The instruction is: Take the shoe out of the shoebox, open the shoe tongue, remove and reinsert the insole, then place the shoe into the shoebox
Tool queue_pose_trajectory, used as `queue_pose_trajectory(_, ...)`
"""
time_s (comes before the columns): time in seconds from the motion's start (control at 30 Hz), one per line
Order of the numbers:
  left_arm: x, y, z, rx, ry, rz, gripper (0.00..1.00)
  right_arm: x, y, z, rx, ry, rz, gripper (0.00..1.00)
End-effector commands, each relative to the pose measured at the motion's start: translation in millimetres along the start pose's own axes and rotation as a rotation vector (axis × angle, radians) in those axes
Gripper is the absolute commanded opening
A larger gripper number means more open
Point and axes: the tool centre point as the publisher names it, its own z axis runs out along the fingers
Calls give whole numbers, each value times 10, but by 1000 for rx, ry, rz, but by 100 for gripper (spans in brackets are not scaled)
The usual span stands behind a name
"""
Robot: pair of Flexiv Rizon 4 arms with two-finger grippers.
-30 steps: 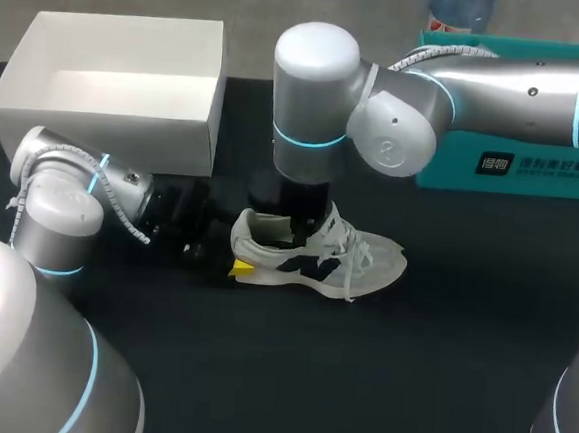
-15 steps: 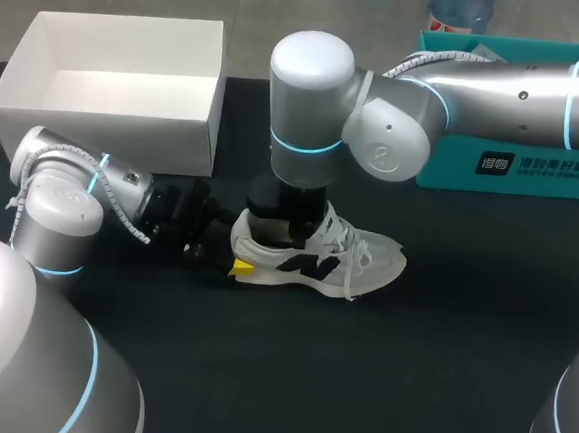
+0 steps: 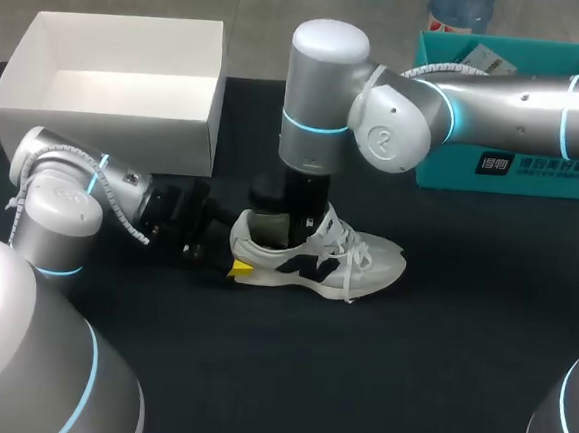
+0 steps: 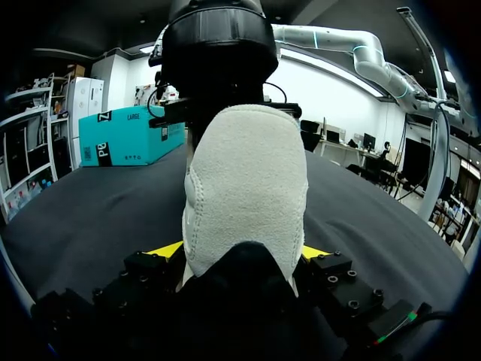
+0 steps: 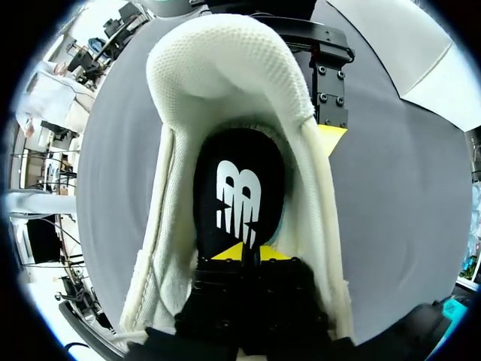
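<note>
L claw (image 4: pixel 240 254) clamped on shoe (image 3: pixel 351 262) heel; R claw (image 5: pixel 242 252) tips together inside, on insole (image 5: pixel 239 192) — insole step, I'd say. Next needs heel pinned, insole worked w/o dragging shoe.

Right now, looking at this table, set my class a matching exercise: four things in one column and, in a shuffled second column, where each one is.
Things:
1. sneaker
2. white shoebox
3. black insole
4. teal box

Places:
A. far right, behind the right arm
B. inside the sneaker, under the right gripper
C. far left, open and empty
D. in the middle, heel between the fingers of the left gripper

Pairs: 1-D, 2-C, 3-B, 4-A
</note>
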Motion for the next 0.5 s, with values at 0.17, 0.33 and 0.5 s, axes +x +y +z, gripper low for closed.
queue_pose_trajectory(0.17,-3,-17,2,-2,-1,-2,0,112,-61,183,3,10,13,0)
queue_pose_trajectory(0.33,-3,-17,2,-2,-1,-2,0,135,-82,35,3,-11,19,0)
queue_pose_trajectory(0.5,-3,-17,2,-2,-1,-2,0,129,-85,-96,3,-49,16,0)
